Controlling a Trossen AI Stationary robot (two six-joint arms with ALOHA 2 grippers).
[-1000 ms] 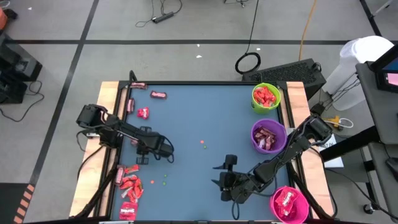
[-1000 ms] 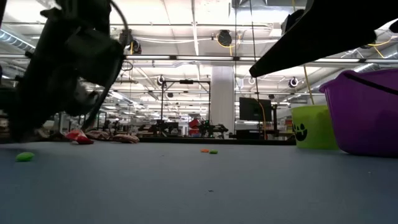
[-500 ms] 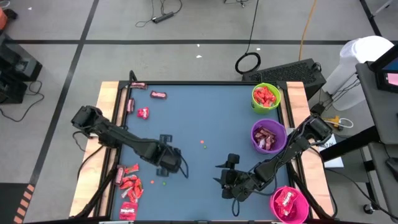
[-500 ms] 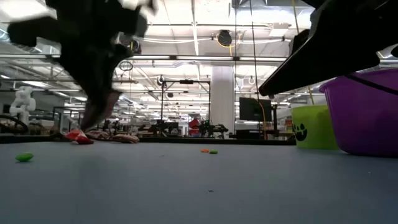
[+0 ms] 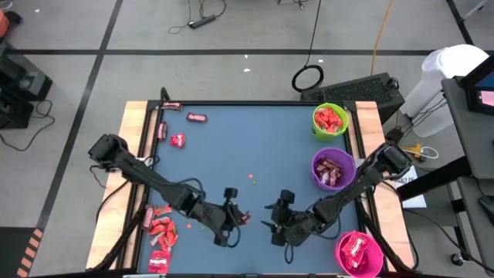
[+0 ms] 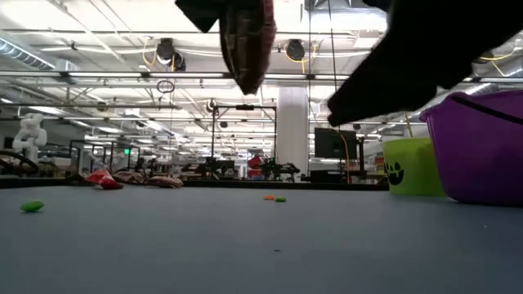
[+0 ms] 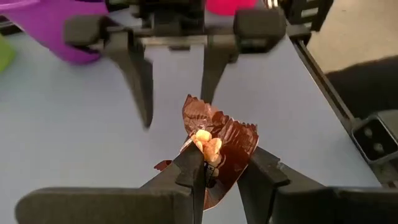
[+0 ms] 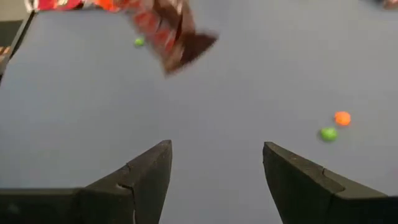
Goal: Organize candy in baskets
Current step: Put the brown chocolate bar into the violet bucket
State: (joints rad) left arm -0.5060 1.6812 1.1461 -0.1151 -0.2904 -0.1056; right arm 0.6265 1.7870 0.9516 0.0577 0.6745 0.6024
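Handing over the candy (image 7: 214, 140) looks like the step right now. The left hand (image 5: 238, 218) is pinched shut on a dark maroon candy and holds it up off the tabletop (image 5: 255, 147), near the front edge. The right hand (image 5: 272, 223) waits just beside it with its fingers spread apart and nothing in them. The two hands face each other.

To do this well, the right hand should slide in slowly until the wrapper sits between its fingers. It should squeeze first. Only then should the left hand let go, or the candy may drop.

Dark candy like this one lies in the purple basket (image 5: 317, 166), a bit farther back on the right, so that is likely the place for it. The pink basket (image 5: 377, 245) is at the front right corner and the green basket (image 5: 343, 122) is at the back.

More candy lies in a red pile (image 5: 161, 228) at the front left, and a few pieces (image 5: 177, 140) rest at the far left.
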